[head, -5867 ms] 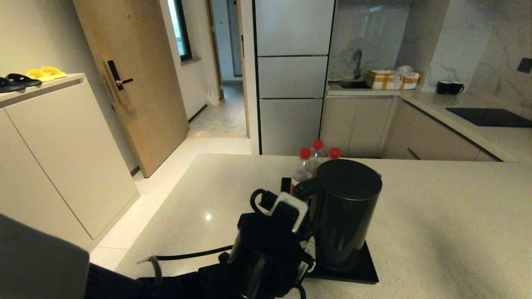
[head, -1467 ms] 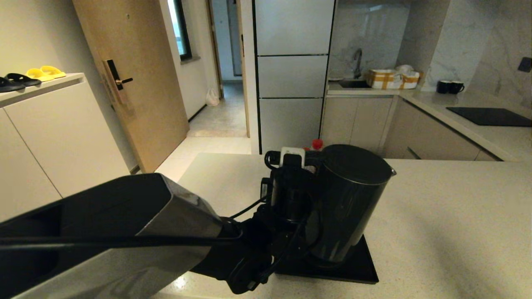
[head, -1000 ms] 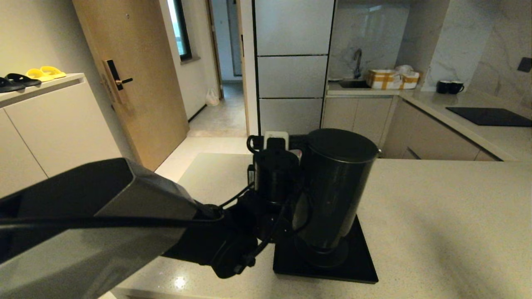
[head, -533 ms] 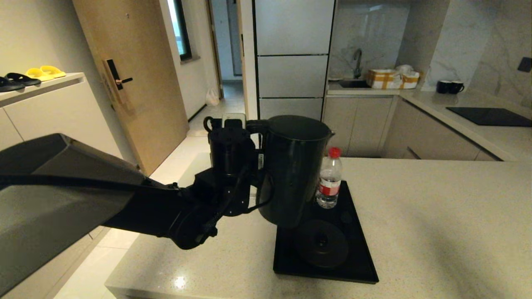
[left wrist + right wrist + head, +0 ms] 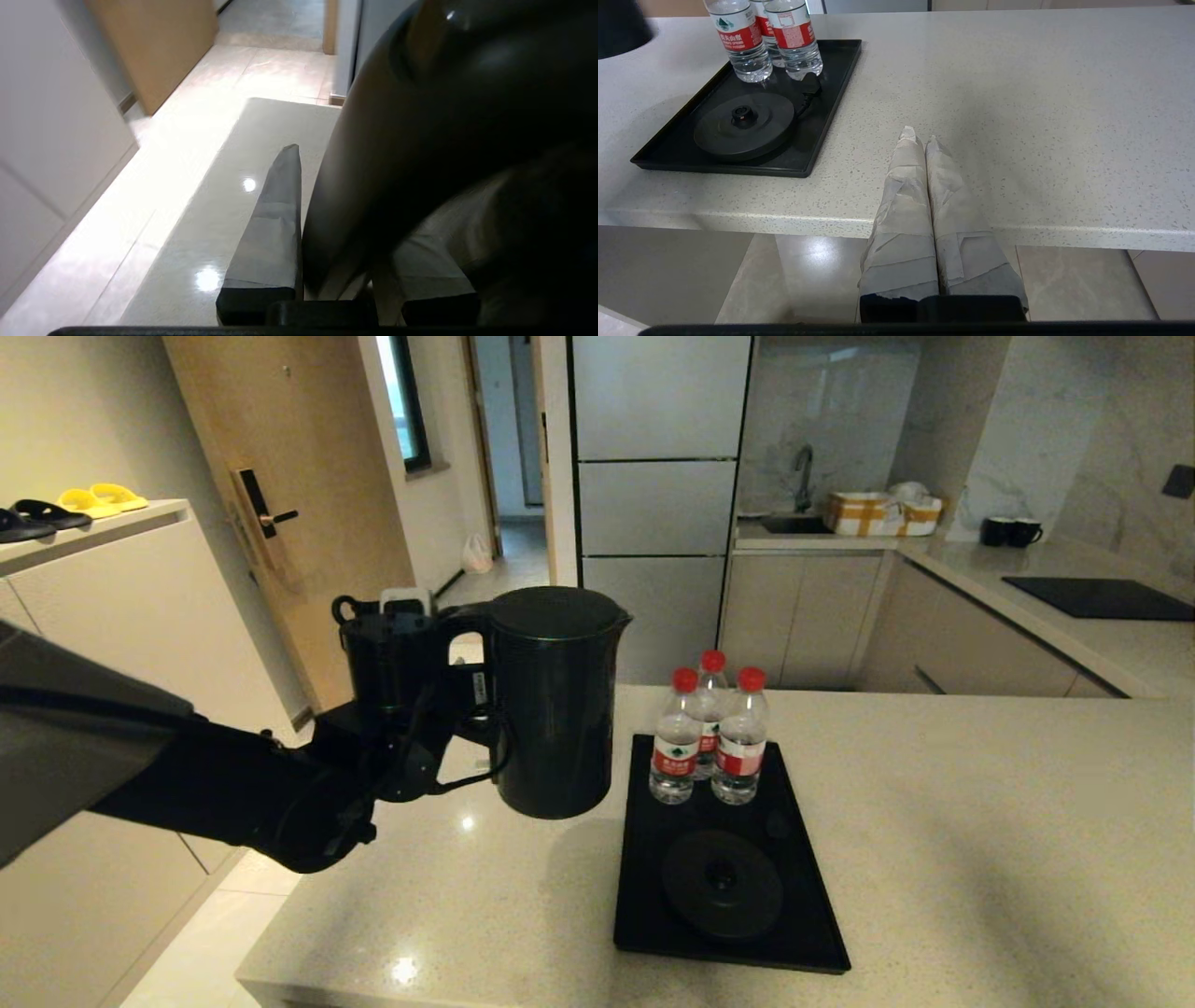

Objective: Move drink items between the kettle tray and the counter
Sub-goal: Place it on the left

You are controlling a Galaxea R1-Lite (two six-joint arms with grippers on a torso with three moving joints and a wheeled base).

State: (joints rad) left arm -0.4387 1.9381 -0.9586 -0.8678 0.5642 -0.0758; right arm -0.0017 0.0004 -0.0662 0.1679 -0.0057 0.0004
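The tall black kettle (image 5: 553, 709) hangs upright in the air, left of the kettle tray (image 5: 644, 915) and above the beige counter (image 5: 980, 840). My left gripper (image 5: 459, 649) is shut on its loop handle. In the left wrist view one taped finger (image 5: 275, 224) lies against the dark kettle (image 5: 444, 116). The round base disc (image 5: 722, 884) lies bare on the tray, with three red-capped water bottles (image 5: 708, 737) standing behind it. My right gripper (image 5: 920, 135) is shut and empty, well above the counter's near edge, right of the tray (image 5: 831, 93).
The counter's left edge drops to the tiled floor (image 5: 177, 961) below the left arm. A wooden door (image 5: 308, 523) and a white cabinet (image 5: 121, 644) stand to the left. Far right is another worktop with a black hob (image 5: 1102, 597) and two mugs (image 5: 1008, 532).
My left gripper lifted the kettle off the base disc and carried it left, clear of the tray. The disc and the three bottles have come into view.
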